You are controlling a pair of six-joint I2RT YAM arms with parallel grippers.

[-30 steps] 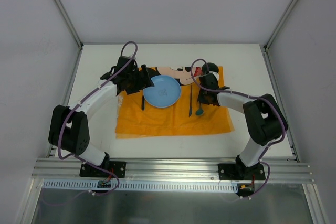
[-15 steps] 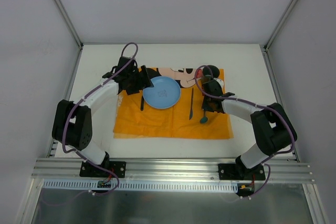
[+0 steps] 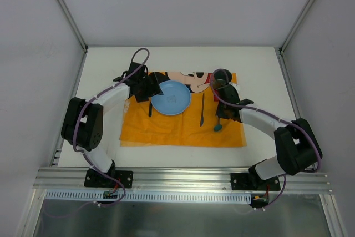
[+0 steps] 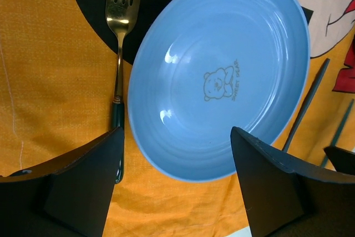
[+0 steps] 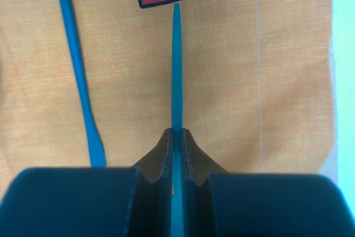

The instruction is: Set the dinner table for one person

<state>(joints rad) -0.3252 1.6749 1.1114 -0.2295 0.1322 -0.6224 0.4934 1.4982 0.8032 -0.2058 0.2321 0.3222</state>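
Two right fingers [image 5: 162, 156] pinch the teal spoon [image 5: 176, 70]; left fingers [image 4: 266, 187] gape over plate [image 4: 222, 81].

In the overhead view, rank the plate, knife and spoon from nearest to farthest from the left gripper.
1. Plate, right beside the left gripper.
2. Knife, just right of the plate.
3. Spoon, farthest right, beyond the knife.

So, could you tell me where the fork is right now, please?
In the top view, the fork lies on the orange placemat, close beside the blue plate and just left of it.
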